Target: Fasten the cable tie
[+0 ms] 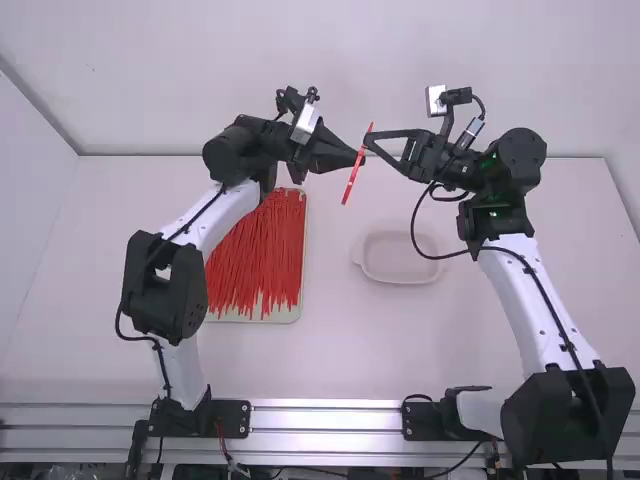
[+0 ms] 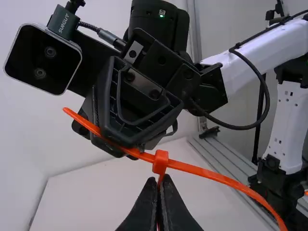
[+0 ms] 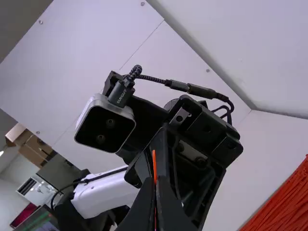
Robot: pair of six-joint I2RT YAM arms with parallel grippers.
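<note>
The tie point(image 1: 355, 172) hangs in the air at the table's 12 o'clock, pinched from both sides: the left gripper point(image 1: 357, 157) is pressed together on it from 9 o'clock, the right gripper point(image 1: 369, 141) likewise from 3 o'clock. Its head point(image 2: 160, 161) sits partway along the strap, so the tail seems already threaded and pulling it snug is probably left; I cannot tell whether a loop has closed. The only writing is a short word on the camera plug point(image 2: 66, 22), left unread.
</note>
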